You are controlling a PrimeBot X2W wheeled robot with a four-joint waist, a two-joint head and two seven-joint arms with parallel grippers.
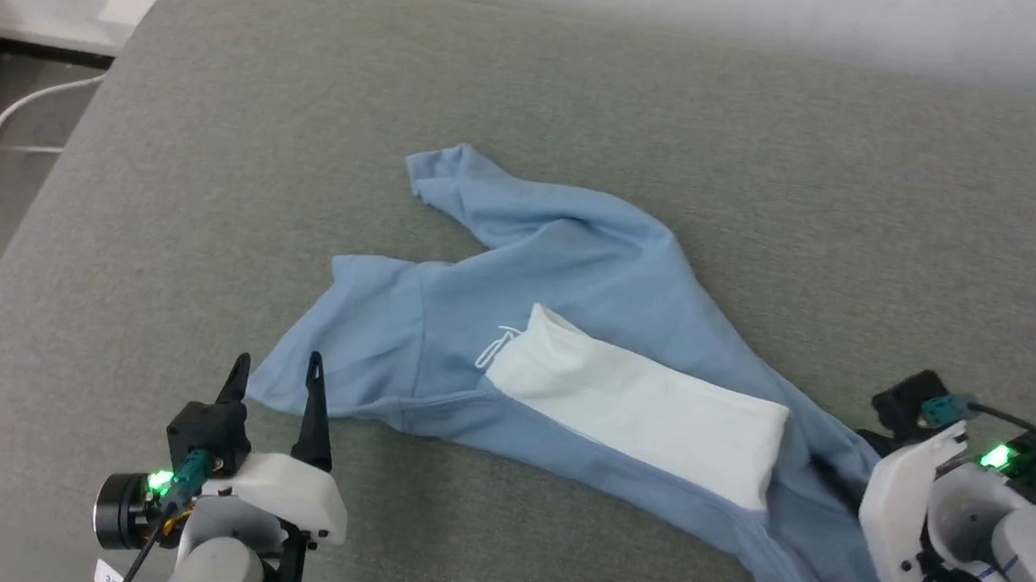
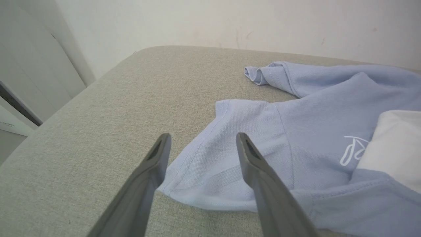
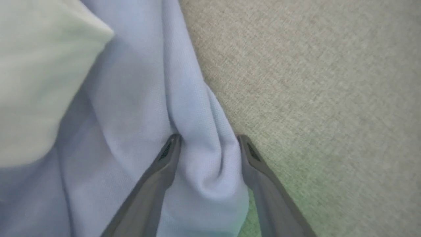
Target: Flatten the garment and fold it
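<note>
Garment (image 1: 573,276), light blue, sprawled rumpled and half-flat across middle of padded grey cushion (image 1: 584,88), from a rolled sleeve at far side down toward lower right corner of head view. White panel (image 1: 645,416) folded on top near its middle, small white script mark (image 1: 496,351) just beside panel's left end. Left tool (image 1: 279,359) spread wide, pinching nothing, long dark fingers (image 2: 148,184) pointing at near-left sleeve (image 1: 363,318). From left wrist, sleeve's hemmed corner lying between and beyond the two fingers; contact with cloth impossible to tell. Right tool (image 3: 209,136) likewise spread wide, down at garment's right end, astride a raised ridge (image 3: 207,164) of blue cloth. Ridge bunched between the fingers and touching inner face of each, jaws not pressed together on it. Bare cushion just right of right-hand finger in that wrist view, white panel's edge up at left. Pale wrist housing with green light at lower right of head view, dark fingers poking out at its left over the cloth.
</note>
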